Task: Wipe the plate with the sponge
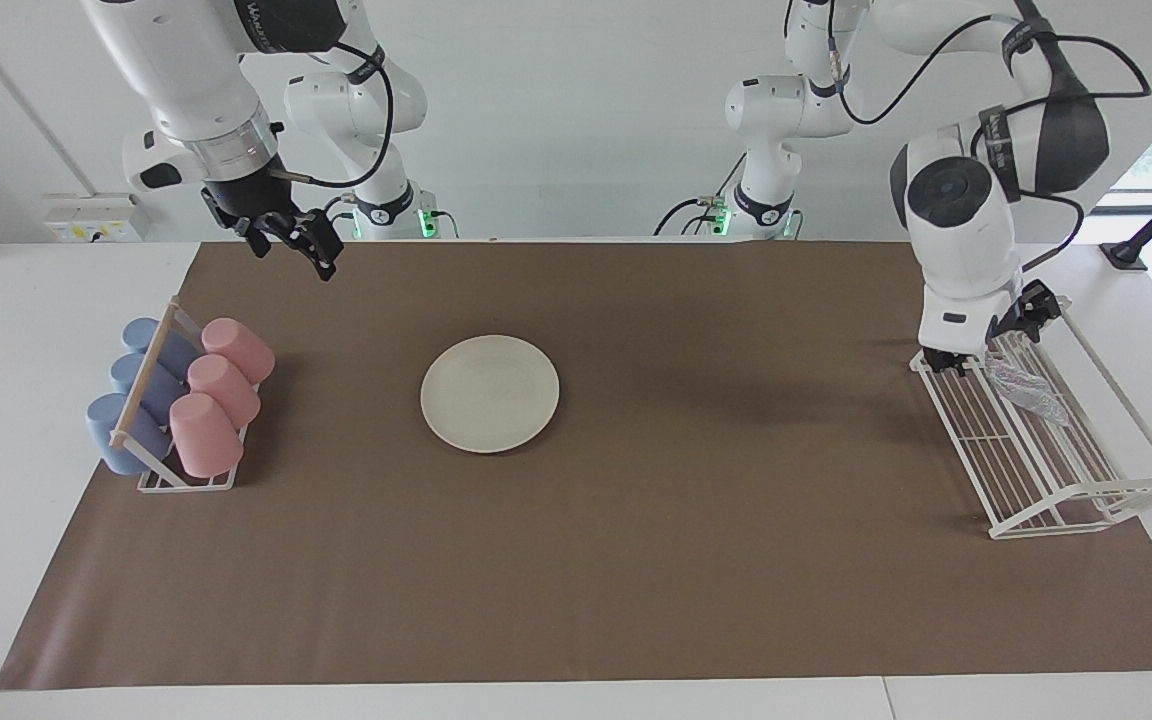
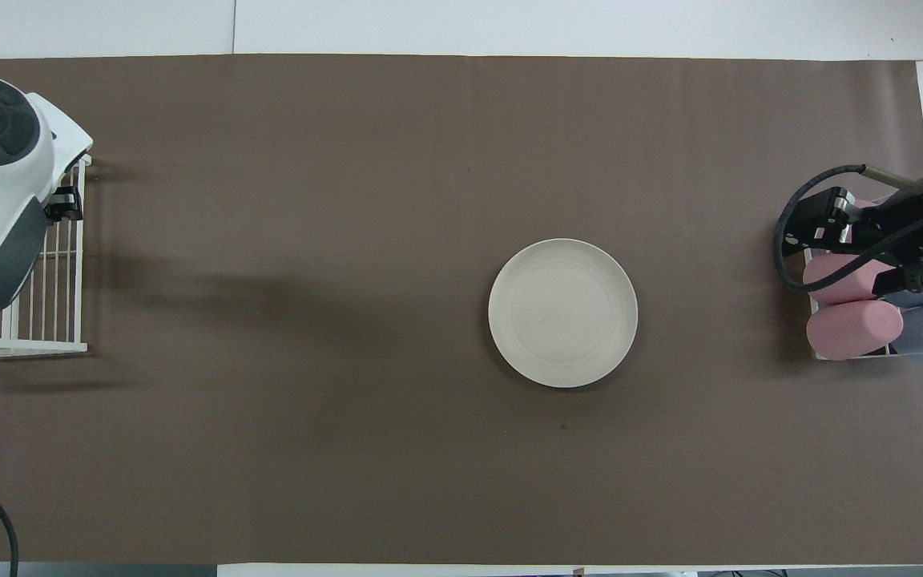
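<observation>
From my station I saw the plate (image 1: 490, 393) lying flat on the brown mat (image 1: 636, 560) that covered the tabletop (image 1: 26, 420), roughly mid-table and somewhat toward the right arm's end. Nothing rested on it.

The sponge (image 1: 1024, 390) lay in the white wire rack (image 1: 1056, 470) at the left arm's end of the tabletop, in the part of the rack nearer the robots. In the overhead view the arm hid it completely.

My left end effector (image 1: 986, 345) was down at that same end of the rack, just beside the sponge; its fingers stood apart and I could not tell whether they touched the wad. They were not clamped on anything I could see.

My right end effector (image 1: 298, 240) hung in the air above the cup rack (image 1: 186, 480), with its fingers spread and holding nothing. That arm was moving slowly.

The cup rack sat at the right arm's end of the tabletop, holding three pink cups (image 1: 221, 395) and three blue cups (image 1: 136, 390) lying on their sides in two rows, the pink row closer to the plate. The plate and the sponge were well apart.
</observation>
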`<state>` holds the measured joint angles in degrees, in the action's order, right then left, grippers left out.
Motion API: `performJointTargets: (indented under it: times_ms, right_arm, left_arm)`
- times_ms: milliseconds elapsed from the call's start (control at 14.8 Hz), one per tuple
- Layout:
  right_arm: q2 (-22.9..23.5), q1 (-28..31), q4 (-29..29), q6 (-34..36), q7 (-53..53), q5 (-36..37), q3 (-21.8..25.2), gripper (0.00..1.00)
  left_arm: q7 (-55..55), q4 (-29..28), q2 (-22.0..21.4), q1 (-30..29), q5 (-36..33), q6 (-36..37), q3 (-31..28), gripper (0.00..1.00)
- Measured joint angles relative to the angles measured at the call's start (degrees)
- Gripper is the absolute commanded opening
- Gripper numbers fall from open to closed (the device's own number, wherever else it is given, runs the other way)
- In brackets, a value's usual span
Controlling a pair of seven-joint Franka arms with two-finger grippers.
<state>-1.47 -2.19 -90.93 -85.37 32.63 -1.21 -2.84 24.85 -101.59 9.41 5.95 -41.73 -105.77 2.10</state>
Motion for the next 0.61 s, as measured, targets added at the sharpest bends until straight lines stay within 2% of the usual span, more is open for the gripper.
performJointTargets:
  times_ms: [270, 608]
  right_arm:
    - [0.0, 0.0, 0.6, 1.0, 14.5, -6.3, -0.5, 1.00]
    - [0.0, -0.5, 0.5, 1.1, 30.6, -8.8, -5.2, 1.00]
  left_arm:
    - [2.5, -3.5, 1.8, -2.1, -5.6, -7.8, -0.7, 1.00]
    - [3.7, -4.8, 1.7, -3.2, -6.1, -9.5, -0.7, 0.92]
